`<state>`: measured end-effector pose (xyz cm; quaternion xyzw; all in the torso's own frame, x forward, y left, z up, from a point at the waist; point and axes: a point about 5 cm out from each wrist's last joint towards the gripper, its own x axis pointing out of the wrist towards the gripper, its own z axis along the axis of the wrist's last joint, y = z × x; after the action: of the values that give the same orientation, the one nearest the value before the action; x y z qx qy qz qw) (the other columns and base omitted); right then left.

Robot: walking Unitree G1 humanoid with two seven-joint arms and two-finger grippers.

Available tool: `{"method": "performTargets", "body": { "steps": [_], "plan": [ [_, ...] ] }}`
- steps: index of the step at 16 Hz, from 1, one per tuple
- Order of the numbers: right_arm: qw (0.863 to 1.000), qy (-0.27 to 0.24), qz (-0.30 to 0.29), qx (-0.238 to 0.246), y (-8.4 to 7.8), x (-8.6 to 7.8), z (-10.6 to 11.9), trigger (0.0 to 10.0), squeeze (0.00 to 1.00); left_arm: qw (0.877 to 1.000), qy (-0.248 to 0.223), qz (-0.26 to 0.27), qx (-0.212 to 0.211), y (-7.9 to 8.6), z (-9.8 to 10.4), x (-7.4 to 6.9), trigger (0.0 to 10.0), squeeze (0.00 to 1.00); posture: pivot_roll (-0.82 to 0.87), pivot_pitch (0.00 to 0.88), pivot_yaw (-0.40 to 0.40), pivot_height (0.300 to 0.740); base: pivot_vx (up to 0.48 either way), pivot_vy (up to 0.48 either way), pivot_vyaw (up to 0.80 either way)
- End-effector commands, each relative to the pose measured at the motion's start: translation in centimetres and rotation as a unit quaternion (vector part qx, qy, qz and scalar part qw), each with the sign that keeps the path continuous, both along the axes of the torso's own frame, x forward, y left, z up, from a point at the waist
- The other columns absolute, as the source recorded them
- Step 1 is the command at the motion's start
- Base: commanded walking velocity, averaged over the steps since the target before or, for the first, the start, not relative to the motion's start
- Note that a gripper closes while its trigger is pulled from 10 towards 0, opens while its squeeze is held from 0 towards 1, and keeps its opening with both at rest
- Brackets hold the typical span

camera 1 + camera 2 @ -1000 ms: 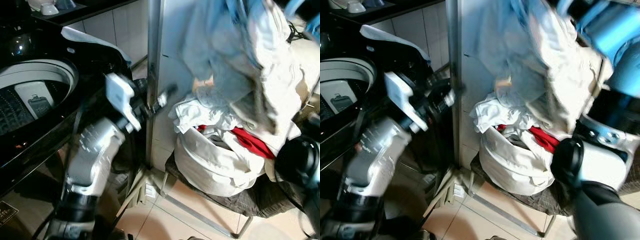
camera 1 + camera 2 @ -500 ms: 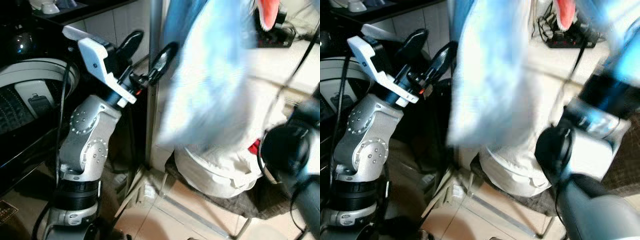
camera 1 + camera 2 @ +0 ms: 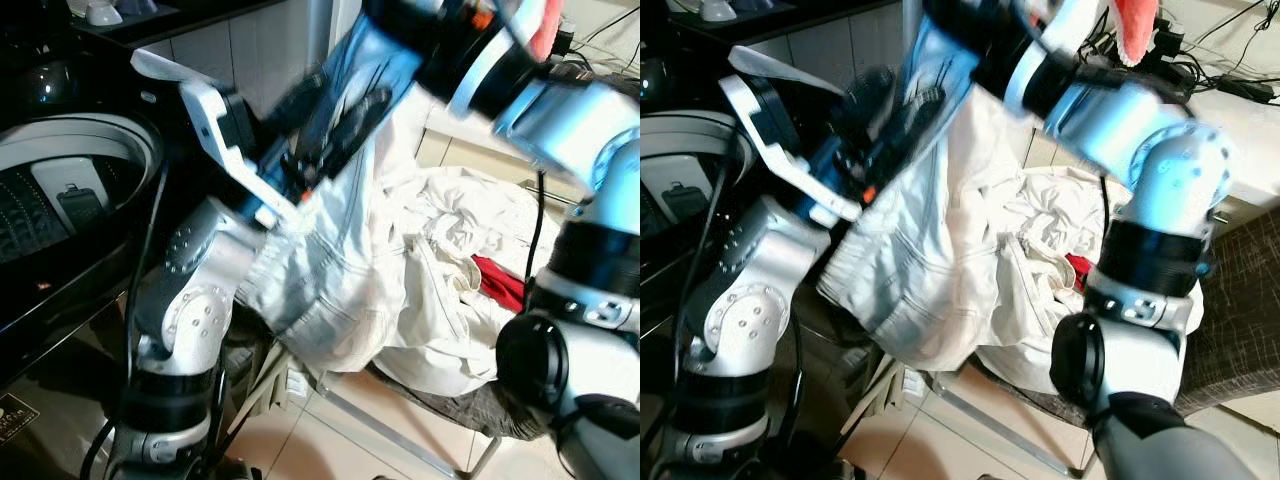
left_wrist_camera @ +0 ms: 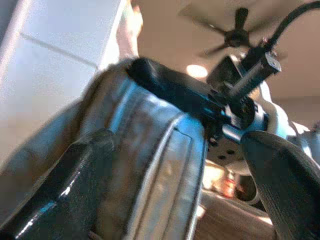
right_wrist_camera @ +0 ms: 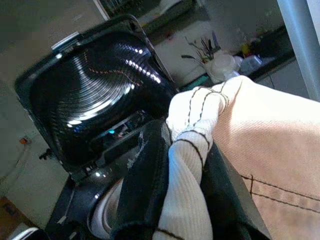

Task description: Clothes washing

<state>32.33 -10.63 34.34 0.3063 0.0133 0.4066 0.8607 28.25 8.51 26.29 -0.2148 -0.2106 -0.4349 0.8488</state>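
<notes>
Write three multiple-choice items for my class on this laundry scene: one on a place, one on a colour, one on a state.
1. Where is the washing machine?
A. on the robot's left
B. on its right
C. behind the chair

2. What colour is the cloth peeking from the laundry pile?
A. green
B. red
C. black

3. What is the state of the washer's lid?
A. shut
B. removed
C. raised open

Answers:
1 A, its drum sits at the left edge of the eye views.
2 B, a red cloth shows among the whites.
3 C, the dark lid stands up in the right wrist view.
</notes>
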Motion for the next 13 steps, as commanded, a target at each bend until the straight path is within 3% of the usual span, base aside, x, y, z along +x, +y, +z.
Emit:
{"method": "performTargets", "body": {
  "steps": [1,4,6,8,9,10,11,13],
  "plan": [
    [1.0,-0.028,0.0,-0.004,0.0,-0.6,0.8,0.0,0.0,0.999,-0.009,-0.031,0.002,-0.4,0.4,-0.7,10.0,1.0,-0.04,0.0,-0.072,0.74,0.0,0.0,0.0],
    [1.0,-0.022,0.005,-0.007,0.5,-0.9,0.3,0.0,0.0,0.997,-0.012,-0.016,0.077,-1.0,-1.2,-0.6,10.0,1.0,-0.03,0.0,-0.074,0.74,0.0,0.0,0.0],
    [1.0,-0.025,0.018,0.002,0.9,-1.3,0.4,0.0,0.0,0.983,-0.022,0.095,0.154,-0.7,-2.2,1.2,10.0,1.0,-0.03,0.0,-0.073,0.74,0.0,0.0,0.0],
    [0.999,-0.028,0.022,0.005,1.2,-1.5,0.5,0.0,0.0,0.978,-0.013,0.118,0.17,-0.5,-2.5,1.7,10.0,1.0,-0.03,0.0,-0.072,0.74,0.0,0.0,0.0],
    [0.999,-0.028,0.022,0.006,1.2,-1.6,0.5,0.0,0.0,0.977,-0.01,0.118,0.177,-0.6,-2.7,1.7,10.0,0.88,-0.03,0.0,-0.072,0.74,0.0,0.0,0.0],
    [0.999,-0.028,0.022,0.007,1.3,-1.6,0.5,0.0,0.0,0.975,-0.01,0.122,0.184,-0.6,-2.8,1.8,10.0,0.29,-0.03,0.0,-0.073,0.74,0.0,0.0,0.0],
    [0.999,-0.028,0.023,0.009,1.3,-1.6,0.6,0.0,0.0,0.973,-0.013,0.125,0.192,-0.7,-3.0,1.8,10.0,0.0,-0.03,0.0,-0.075,0.74,0.0,0.0,0.0],
    [0.999,-0.028,0.024,0.013,1.4,-1.7,0.7,0.0,0.0,0.963,-0.02,0.15,0.222,-0.5,-3.7,2.1,10.0,0.0,-0.03,0.0,-0.078,0.74,0.0,0.0,0.0]
  ]
}}
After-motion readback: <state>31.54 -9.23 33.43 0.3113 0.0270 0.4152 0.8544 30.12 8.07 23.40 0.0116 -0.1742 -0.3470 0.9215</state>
